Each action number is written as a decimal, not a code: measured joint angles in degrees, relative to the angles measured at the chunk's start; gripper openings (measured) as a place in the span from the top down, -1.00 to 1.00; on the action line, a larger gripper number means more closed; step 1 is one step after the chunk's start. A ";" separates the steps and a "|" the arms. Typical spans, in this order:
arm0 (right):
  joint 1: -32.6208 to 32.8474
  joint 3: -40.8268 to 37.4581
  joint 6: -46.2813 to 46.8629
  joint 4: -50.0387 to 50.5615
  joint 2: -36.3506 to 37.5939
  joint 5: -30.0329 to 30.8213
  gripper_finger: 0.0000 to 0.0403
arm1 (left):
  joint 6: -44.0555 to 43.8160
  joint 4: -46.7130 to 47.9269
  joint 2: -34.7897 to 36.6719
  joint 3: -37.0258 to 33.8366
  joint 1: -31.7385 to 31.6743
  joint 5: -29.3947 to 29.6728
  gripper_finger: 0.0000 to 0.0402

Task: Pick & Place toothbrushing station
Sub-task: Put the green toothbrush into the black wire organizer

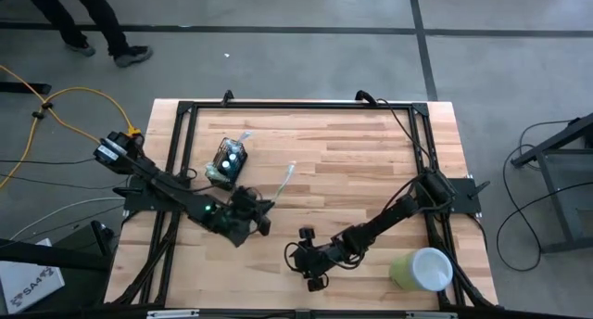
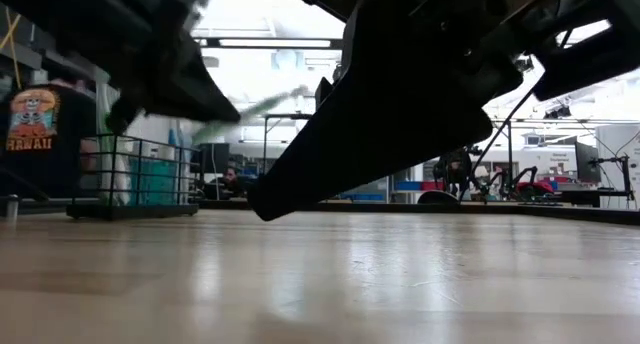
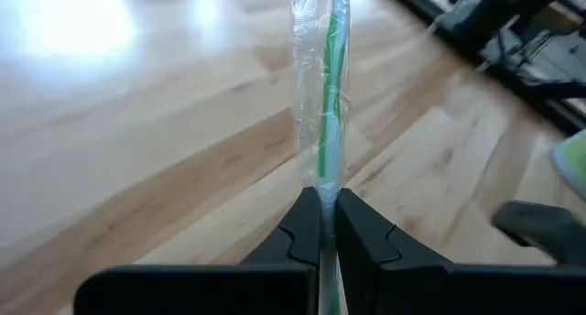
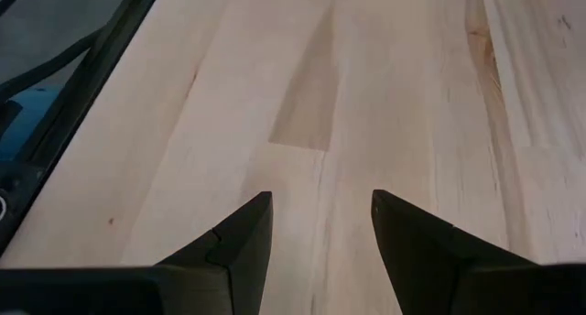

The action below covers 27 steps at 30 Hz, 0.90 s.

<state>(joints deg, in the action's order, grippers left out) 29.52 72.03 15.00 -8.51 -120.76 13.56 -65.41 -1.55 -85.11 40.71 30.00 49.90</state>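
Left gripper [image 3: 320, 225], farther from the lens, has its jaws pressed on a plastic-wrapped green-handled toothbrush [image 3: 322, 95], lifted off the wooden desk [image 1: 352, 161]. Black wire-mesh holder cup [image 1: 228, 161] stands upper left of centre in the high view. Right gripper [image 4: 320, 225] idles, jaws spread. Judged step: carrying; next, handing the brush to the right gripper.

Bright, even overhead light, white glare patch on the table [image 3: 73, 22] in the left wrist view, low view backlit — arms silhouetted and blurred, far room hazy, soft sheen across wood
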 joint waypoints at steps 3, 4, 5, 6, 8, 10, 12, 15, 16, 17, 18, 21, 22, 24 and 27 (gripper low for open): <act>-0.07 0.00 0.23 0.11 -0.01 0.01 0.11 | 2.50 -1.29 1.36 0.00 2.65 3.89 0.96; -0.07 0.00 0.31 -0.06 -0.01 0.03 0.11 | 3.37 -1.36 1.78 0.00 3.58 5.18 0.96; -0.06 0.00 0.42 -0.25 -0.01 0.21 0.11 | 4.33 -1.99 2.06 -0.02 4.64 6.55 0.96; -0.05 0.00 0.60 -0.31 -0.01 0.67 0.11 | 5.41 -3.53 2.14 -0.02 5.40 7.73 0.96; -0.05 0.00 1.57 -0.81 -0.01 1.90 0.11 | 7.93 -5.72 2.13 0.04 7.11 10.08 0.96; -0.05 0.00 1.86 -2.06 -0.01 3.41 0.11 | 10.46 -8.60 2.13 0.00 8.97 12.30 0.96; -0.05 0.00 1.90 -4.07 -0.01 4.92 0.11 | 12.34 -10.77 2.13 0.06 10.72 13.86 0.96; -0.14 -0.02 1.72 -7.60 -0.01 5.70 0.11 | 15.72 -14.01 2.13 0.04 13.67 16.67 0.96; -0.26 -0.02 1.40 -9.19 -0.01 6.17 0.11 | 16.52 -14.54 2.13 0.04 14.58 17.68 0.96; -0.33 -0.02 0.98 -11.11 -0.01 6.75 0.11 | 17.41 -15.03 2.13 0.04 15.56 18.46 0.96; -0.43 -0.02 0.22 -12.99 -0.01 7.44 0.11 | 18.00 -15.51 2.13 0.04 16.46 19.26 0.96; -0.93 -0.02 -2.02 -18.44 -0.01 9.56 0.11 | 18.28 -15.71 2.13 0.04 18.92 22.38 0.96; -1.19 -0.02 -2.80 -20.29 -0.01 10.11 0.11 | 18.34 -15.73 2.13 0.04 19.67 23.39 0.96; -1.81 -0.02 -3.64 -23.82 -0.01 10.91 0.11 | 18.46 -15.68 2.13 0.04 21.01 25.18 0.96; -2.74 -0.02 -5.09 -28.92 -0.01 11.02 0.11 | 19.70 -15.75 2.13 0.04 22.71 25.63 0.96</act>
<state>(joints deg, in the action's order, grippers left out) 26.78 72.01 9.91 -37.43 -120.77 24.58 -45.71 -17.29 -82.98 40.75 52.70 75.54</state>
